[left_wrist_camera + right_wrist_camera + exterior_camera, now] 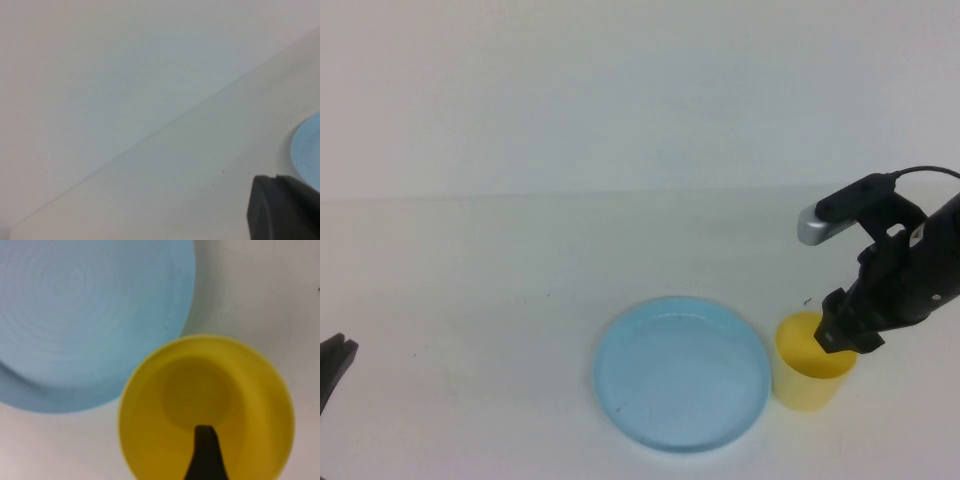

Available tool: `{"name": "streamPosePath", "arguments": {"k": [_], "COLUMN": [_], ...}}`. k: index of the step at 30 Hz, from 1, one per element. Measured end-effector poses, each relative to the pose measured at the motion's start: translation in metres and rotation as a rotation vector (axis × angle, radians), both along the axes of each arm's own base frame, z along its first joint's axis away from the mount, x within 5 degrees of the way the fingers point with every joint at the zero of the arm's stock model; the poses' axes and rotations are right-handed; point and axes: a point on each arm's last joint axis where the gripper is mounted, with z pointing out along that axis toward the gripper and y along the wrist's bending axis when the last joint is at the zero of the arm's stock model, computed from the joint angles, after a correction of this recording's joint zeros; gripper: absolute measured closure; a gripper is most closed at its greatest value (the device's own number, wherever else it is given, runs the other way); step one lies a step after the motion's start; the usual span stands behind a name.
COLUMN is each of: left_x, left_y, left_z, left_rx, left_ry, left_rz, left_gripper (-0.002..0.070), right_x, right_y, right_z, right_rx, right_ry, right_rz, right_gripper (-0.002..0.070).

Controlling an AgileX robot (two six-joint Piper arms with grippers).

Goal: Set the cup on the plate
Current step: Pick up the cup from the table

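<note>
Cup (807, 378) beside plate (681, 374) — right gripper (842, 332) over rim, spread, one finger inside; left gripper (334, 362) closed.

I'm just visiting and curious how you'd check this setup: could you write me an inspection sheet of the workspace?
Surface: white table, bare apart from the job's things.
Job's things: yellow cup upright on the table just right of the blue plate, not on it.
Clutter: nothing seen.
Grippers: right gripper at the cup's rim, one finger inside; left gripper shut, at the table's left edge.
Cables: black cable above the right arm.
Surroundings: plain white wall.
</note>
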Motion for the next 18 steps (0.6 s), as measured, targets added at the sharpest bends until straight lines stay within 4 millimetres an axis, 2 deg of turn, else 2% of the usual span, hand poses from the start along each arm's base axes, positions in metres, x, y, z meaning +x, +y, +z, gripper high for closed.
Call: {"name": "streamPosePath", "arguments": {"k": [4, 8, 13, 15, 18], "left_x": [0.0, 0.0, 0.0, 0.0, 0.0], "left_y": [0.0, 0.0, 0.0, 0.0, 0.0], "left_z": [-0.001, -0.001, -0.001, -0.001, -0.002], "left_rx": [0.002, 0.003, 0.003, 0.003, 0.018], "left_ry": [0.006, 0.008, 0.009, 0.009, 0.013], "left_rz": [0.0, 0.0, 0.0, 0.0, 0.001], "left_gripper": [0.0673, 0.0673, 0.0673, 0.0673, 0.0673], "right_x": [0.011, 0.016, 0.017, 0.016, 0.014], "right_y": [0.005, 0.007, 0.006, 0.005, 0.003], "right_z": [-0.012, -0.023, -0.027, -0.027, -0.026], "right_rx": [-0.004, -0.015, -0.03, -0.041, -0.063], "right_ry": [0.049, 0.082, 0.096, 0.099, 0.117], "right_rz": [-0.018, -0.021, -0.017, -0.01, 0.001], "right_gripper": [0.0235, 0.0346, 0.0603, 0.0639, 0.0646]}}
